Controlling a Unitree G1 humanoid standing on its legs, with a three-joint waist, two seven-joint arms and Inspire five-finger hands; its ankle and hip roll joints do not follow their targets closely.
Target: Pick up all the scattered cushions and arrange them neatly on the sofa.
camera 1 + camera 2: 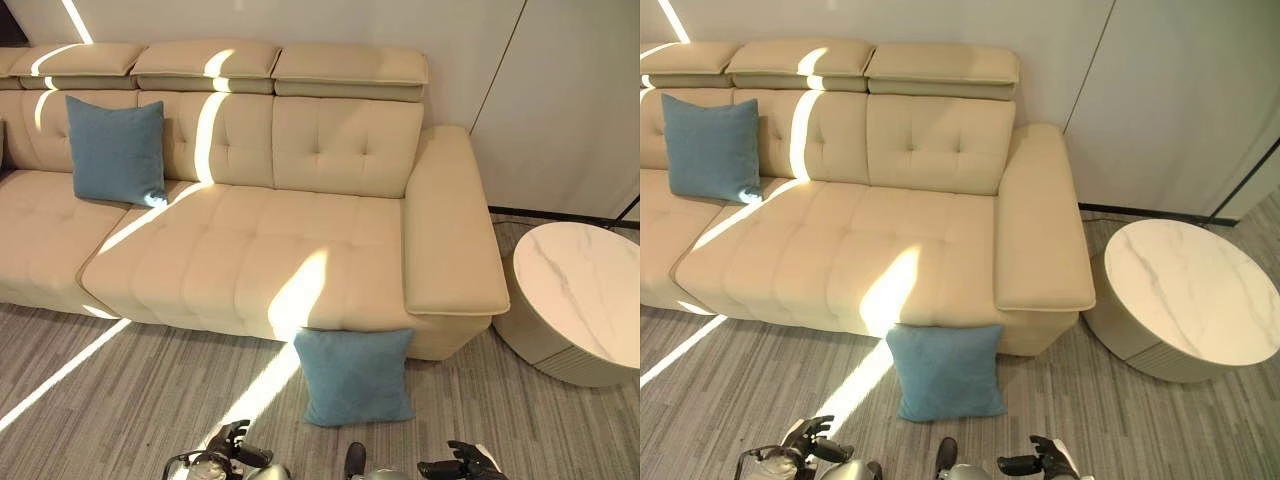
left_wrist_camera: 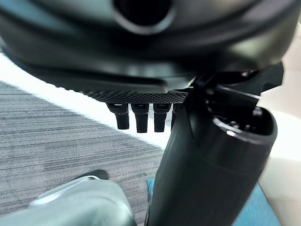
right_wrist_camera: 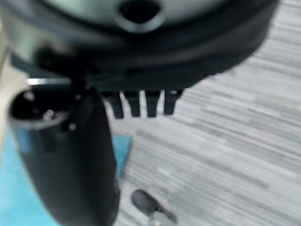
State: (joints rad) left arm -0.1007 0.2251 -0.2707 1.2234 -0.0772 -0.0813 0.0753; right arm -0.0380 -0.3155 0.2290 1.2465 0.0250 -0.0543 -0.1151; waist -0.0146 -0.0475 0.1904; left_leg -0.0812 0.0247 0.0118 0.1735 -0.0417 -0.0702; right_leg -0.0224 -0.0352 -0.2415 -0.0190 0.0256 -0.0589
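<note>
A blue cushion stands on the grey floor, leaning against the front of the cream sofa below its right seat. Another blue cushion rests upright against the backrest at the sofa's left. My left hand and right hand hang low at the near edge, short of the floor cushion and on either side of it. Both are open with relaxed fingers and hold nothing. The left wrist view has the left hand with the floor cushion past it. In the right wrist view, the right hand hangs over the carpet beside that cushion.
A round white marble-top table stands on the floor right of the sofa's wide armrest. Grey striped carpet lies in front of the sofa. Bright sun stripes cross the seat and floor.
</note>
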